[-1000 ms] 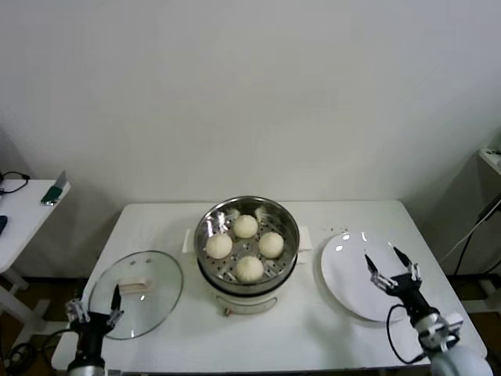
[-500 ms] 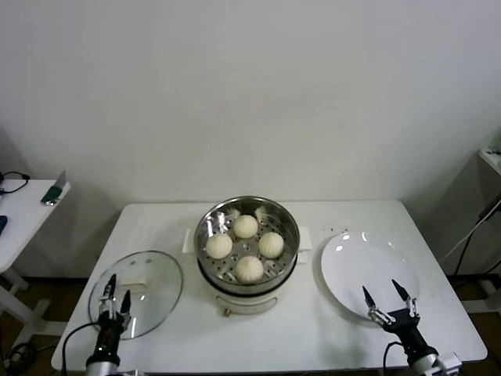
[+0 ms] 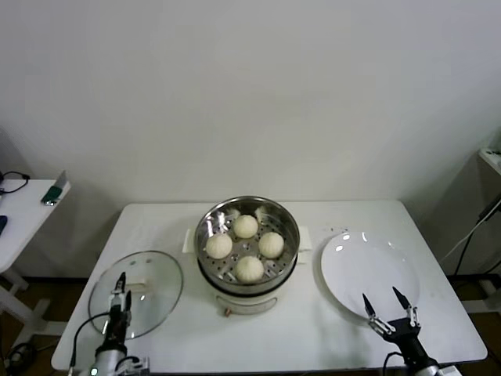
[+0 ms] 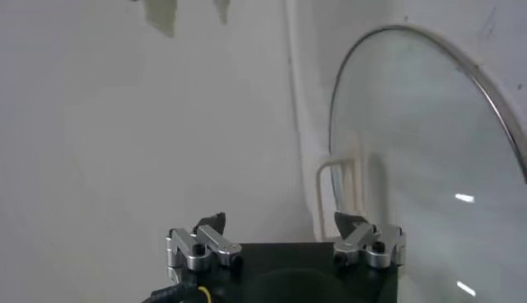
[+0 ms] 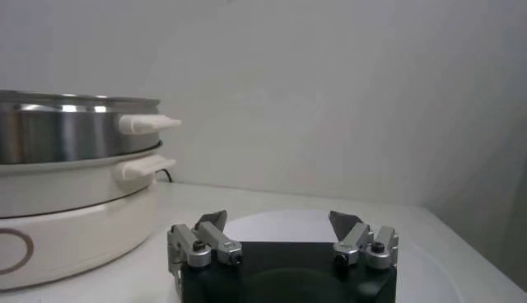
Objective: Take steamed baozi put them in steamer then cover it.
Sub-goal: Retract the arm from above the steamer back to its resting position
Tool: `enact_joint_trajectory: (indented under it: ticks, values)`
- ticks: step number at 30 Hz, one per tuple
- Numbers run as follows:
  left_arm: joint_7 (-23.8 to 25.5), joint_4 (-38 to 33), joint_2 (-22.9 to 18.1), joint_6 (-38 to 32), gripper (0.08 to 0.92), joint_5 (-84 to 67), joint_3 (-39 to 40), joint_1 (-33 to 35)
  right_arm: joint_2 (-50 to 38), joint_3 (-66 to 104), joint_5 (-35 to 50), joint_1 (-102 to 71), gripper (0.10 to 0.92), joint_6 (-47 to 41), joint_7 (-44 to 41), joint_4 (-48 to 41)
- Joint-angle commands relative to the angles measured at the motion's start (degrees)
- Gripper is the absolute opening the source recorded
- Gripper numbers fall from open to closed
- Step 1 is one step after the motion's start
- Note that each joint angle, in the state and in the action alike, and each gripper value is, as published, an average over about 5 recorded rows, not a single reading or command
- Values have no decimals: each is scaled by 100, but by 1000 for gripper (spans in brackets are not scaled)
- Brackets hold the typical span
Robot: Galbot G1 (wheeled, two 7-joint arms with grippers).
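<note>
- The left tool (image 3: 120, 293), fingers set wide apart and holding nothing, hovers over the middle of the round clear glass cover with its metal rim and cream-white oblong handle (image 3: 137, 292). In the past second it has advanced from the surface's near-left corner onto the lid.
- The right tool (image 3: 386, 309), fingers spread wide and empty, has drawn back from the middle of the flat white round plate (image 3: 368, 270) to its 6 o'clock rim.
- Four small, smooth cream-white steamed baozi (image 3: 245, 226) sit inside the round shiny steel steamer (image 3: 247, 244) on its cream-white pot base, mid-surface, at 3 o'clock from the cover.
- Judged from this, loading is finished and only the covering remains, with the left arm lining up on the lid handle.
- The white surface (image 3: 313, 333) carries everything; no brand, label or writing is readable anywhere.
</note>
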Motion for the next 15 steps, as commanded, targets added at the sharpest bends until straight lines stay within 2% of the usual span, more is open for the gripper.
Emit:
enact_joint_trajectory:
  ticks: [1, 9, 15]
  values:
    - [166, 92, 9, 182, 823, 313, -4, -138, 101, 20, -96, -104, 823, 67, -12, 34]
    - [312, 382, 36, 425, 803, 245, 157, -653, 184, 58, -133, -166, 823, 87, -12, 89]
    - [412, 661, 64, 567, 646, 171, 204, -905, 211, 73, -138, -164, 823, 81, -17, 93]
